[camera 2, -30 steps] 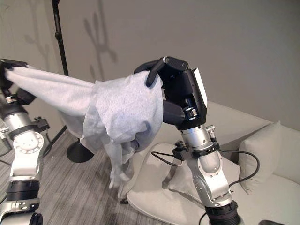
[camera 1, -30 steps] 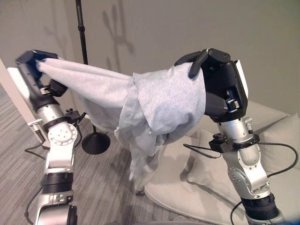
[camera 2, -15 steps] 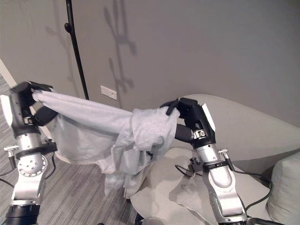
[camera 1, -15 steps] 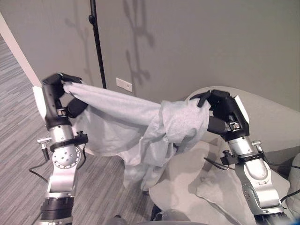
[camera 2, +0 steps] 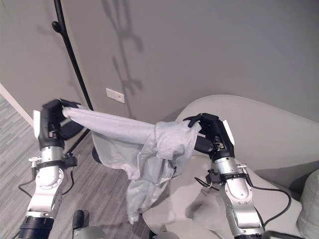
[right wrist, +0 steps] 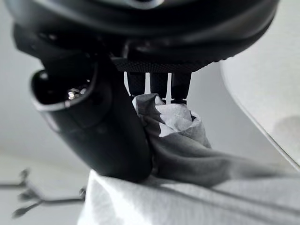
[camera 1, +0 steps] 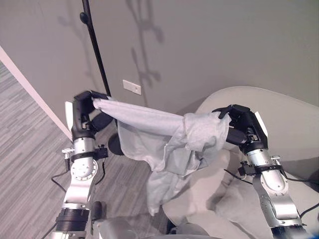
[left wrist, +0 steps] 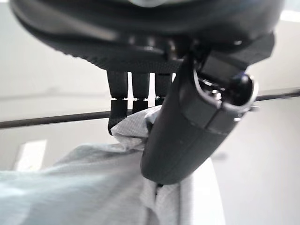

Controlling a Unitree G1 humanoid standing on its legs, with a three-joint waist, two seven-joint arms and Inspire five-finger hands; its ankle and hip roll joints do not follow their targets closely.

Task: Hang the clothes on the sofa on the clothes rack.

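Above grey carpet (camera 1: 30, 149) | both robot hands pinch grey garment (camera 1: 164, 129) | rack pole (camera 1: 97, 55) at grey wall (camera 1: 224, 45)

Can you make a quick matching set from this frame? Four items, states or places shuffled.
Column 1:
1. left hand
2. right hand
3. grey garment
4. clothes rack pole

Column 2:
A. stretched in the air between both hands, lower part hanging down
B. stands by the wall, behind the left hand
C. shut on the garment's end over the sofa
D. shut on the garment's end nearest the pole

Pairs: 1-D, 2-C, 3-A, 4-B
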